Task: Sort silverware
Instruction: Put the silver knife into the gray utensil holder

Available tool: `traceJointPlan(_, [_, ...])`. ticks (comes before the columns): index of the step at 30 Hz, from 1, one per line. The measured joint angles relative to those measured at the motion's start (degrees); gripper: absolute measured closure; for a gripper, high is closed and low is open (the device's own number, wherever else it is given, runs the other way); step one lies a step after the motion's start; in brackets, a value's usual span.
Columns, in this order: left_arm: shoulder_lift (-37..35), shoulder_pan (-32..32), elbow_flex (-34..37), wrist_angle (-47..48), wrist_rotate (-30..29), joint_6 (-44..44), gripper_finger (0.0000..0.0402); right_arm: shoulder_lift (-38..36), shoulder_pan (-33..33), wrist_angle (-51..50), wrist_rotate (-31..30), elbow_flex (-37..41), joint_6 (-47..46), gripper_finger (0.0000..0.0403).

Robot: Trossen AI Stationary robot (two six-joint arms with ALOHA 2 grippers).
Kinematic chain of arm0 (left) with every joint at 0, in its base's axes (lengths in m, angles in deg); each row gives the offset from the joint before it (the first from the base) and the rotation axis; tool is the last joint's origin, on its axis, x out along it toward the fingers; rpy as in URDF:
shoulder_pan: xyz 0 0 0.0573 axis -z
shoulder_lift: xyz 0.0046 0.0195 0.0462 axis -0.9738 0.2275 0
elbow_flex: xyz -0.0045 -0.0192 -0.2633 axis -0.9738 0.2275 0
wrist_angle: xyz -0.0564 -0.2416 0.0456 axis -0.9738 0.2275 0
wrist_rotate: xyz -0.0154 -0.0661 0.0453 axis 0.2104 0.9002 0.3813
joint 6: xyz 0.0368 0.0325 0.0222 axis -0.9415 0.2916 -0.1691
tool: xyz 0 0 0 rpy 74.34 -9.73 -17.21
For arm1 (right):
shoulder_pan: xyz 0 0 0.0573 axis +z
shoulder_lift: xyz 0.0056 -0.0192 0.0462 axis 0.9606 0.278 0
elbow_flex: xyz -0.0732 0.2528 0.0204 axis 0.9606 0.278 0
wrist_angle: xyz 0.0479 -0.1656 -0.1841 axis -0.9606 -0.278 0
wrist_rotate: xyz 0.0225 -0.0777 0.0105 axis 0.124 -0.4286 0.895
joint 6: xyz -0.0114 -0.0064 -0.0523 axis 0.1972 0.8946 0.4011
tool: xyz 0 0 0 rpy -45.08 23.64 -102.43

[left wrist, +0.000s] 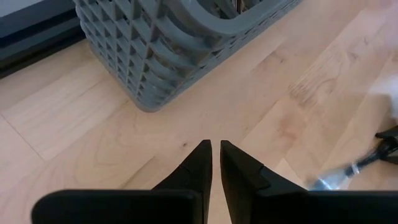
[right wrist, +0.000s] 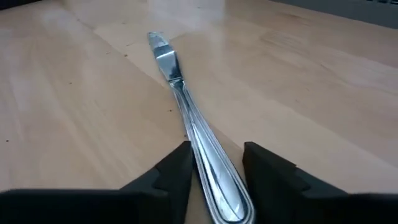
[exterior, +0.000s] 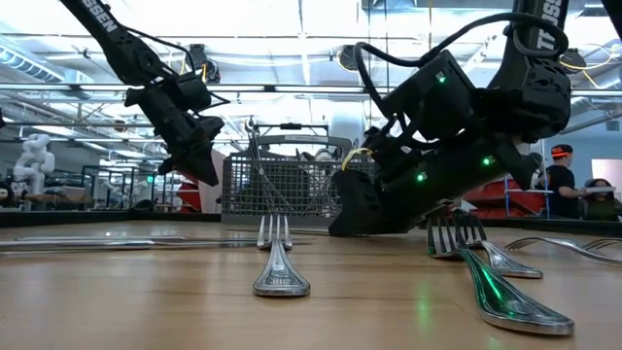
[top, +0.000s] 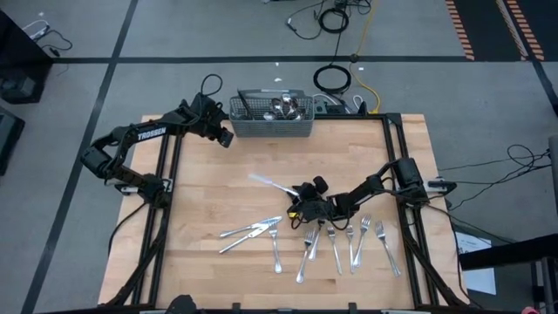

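knife handle between the fingers, grip not yet sure

our right hand [right wrist: 216, 171] sits low on the counter [top: 209, 183] near its middle, fingers spread either side of a knife [right wrist: 186, 118] handle, not visibly pinching. we judge the slim handle may slip or skid as they close. forks [top: 349, 244] lie nearer, the basket [top: 275, 115] far. left hand [left wrist: 216, 171] hangs by the basket, pressed together, empty. "trossen" reads on the left arm.
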Motion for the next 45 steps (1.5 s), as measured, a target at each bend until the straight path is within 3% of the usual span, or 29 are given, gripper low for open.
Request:
traceJointPlan(4, [0.0,0.02,0.0,0.0,0.07,0.06,0.036,0.0,0.68,-1.05,-1.87,-0.07,-0.99,0.0354])
traceJointPlan(13, [0.01,0.02,0.0,0.13,0.22,1.59,0.036,0.44,1.55,-2.28,-2.42,-1.64,0.03,0.0352])
traceJointPlan(16, [0.02,-0.01,0.0,0.1,0.25,2.96,0.036,-4.51,1.0,-6.44,3.86,-1.44,2.44,0.0352])
traceJointPlan(23, [0.02,0.01,0.0,0.04,0.07,3.73,0.036,-12.29,0.15,-12.33,7.72,-1.09,7.19,0.0352])
traceJointPlan(32, [0.02,0.08,0.0,-0.38,1.38,4.58,0.036,-15.91,0.22,-11.39,1.27,-1.2,8.02,0.0352])
traceJointPlan(45, [0.02,0.06,0.0,-0.24,1.38,4.59,0.036,-21.85,-2.07,0.51,-7.12,-1.42,23.4,0.0353])
